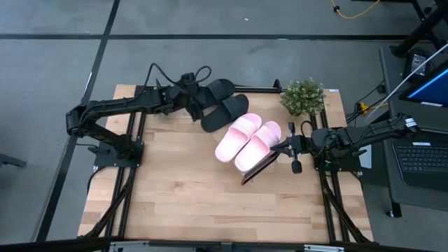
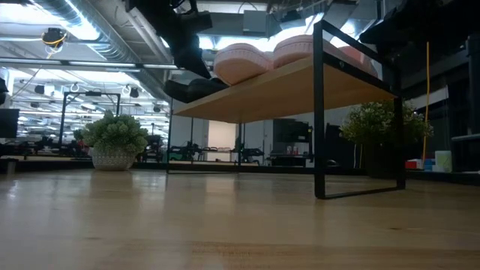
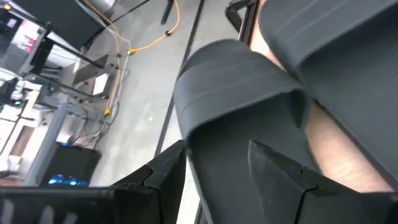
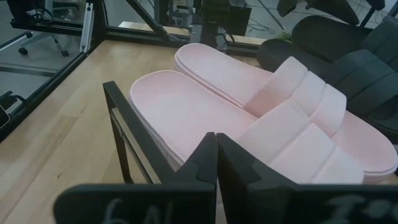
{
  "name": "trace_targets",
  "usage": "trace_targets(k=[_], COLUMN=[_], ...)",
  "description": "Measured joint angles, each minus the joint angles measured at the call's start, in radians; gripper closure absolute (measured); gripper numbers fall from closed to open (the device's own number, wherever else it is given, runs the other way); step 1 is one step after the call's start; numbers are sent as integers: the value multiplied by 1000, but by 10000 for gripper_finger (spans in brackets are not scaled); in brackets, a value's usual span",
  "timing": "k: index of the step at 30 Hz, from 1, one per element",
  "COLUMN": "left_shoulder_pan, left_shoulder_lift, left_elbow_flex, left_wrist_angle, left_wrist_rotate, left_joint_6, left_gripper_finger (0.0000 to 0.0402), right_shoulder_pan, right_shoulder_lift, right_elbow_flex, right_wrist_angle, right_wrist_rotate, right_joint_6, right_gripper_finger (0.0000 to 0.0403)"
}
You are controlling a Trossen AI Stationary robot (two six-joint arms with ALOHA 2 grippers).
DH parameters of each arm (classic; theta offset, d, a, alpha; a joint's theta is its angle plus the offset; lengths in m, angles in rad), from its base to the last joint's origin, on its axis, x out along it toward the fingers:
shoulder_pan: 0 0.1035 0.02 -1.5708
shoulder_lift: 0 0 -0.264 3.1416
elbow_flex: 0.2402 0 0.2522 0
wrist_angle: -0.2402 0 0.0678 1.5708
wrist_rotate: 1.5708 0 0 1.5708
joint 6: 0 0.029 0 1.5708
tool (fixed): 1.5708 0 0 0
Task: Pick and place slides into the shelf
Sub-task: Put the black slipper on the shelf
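Observation:
The shelf stands aslant on the table, its near end toward the right arm. Two pink slides lie side by side on it, heels toward the table's near left; my right gripper is shut and hangs just off the nearer pink slide. Two black slides lie at the shelf's far end. My left gripper is open over the farther black slide. One finger is above its footbed and the other is off its outer side. My left gripper stands open astride the long edge of the farther black slide's sole, coming slanting down from the table's left. I cannot tell whether either finger touches it. The slide lies on the shelf's far end beside the other black one.
A potted plant stands at the table's far right corner. Bare tabletop spreads across the near half. A laptop sits off the table's right edge. Black frame rails run along both sides.

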Motion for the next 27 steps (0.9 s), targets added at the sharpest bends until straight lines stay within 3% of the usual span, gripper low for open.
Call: trace_targets(k=[27], left_shoulder_pan=[73], left_shoulder_lift=[57], left_elbow_flex=[1], left_wrist_angle=[79], left_wrist_rotate=[98], left_joint_6=[47], left_gripper_finger=[237], right_shoulder_pan=[0], right_shoulder_lift=[-1], right_elbow_flex=[0], right_wrist_angle=[9], right_wrist_rotate=[-1], right_joint_6=[5], right_gripper_finger=[397])
